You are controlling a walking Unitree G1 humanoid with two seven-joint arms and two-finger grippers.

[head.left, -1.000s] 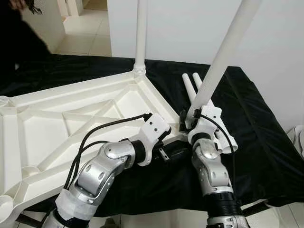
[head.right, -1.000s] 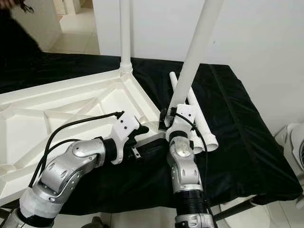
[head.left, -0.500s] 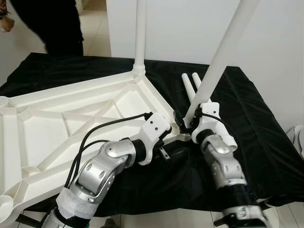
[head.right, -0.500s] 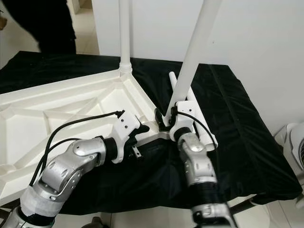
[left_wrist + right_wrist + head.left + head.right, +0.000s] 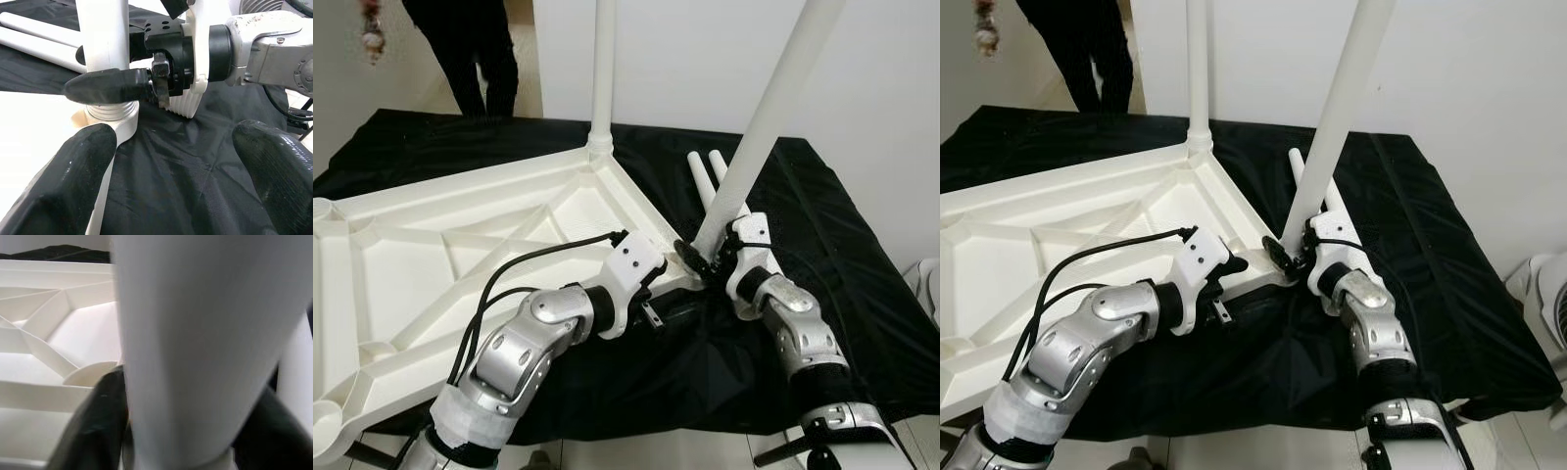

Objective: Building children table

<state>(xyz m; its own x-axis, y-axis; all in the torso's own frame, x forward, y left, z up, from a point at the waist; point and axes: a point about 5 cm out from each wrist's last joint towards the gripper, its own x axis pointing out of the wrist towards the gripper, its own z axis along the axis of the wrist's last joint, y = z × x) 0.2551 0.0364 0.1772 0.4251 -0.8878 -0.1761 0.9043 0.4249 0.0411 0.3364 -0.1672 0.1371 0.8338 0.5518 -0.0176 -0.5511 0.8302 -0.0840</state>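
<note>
Gripping leg [image 5: 759, 147] base, right hand [image 5: 697, 262] half-hidden; left hand [image 5: 171, 161] spread beside tabletop [image 5: 460, 235] corner.

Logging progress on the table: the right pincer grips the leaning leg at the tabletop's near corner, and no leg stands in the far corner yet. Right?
Not quite. The left eye view shows a leg already upright in the tabletop's far corner. The right pincer does grip the leaning leg.

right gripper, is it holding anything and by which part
The right gripper grips the tilted white table leg near its bottom end, just above the corner socket. The left gripper is open, holding nothing.
</note>
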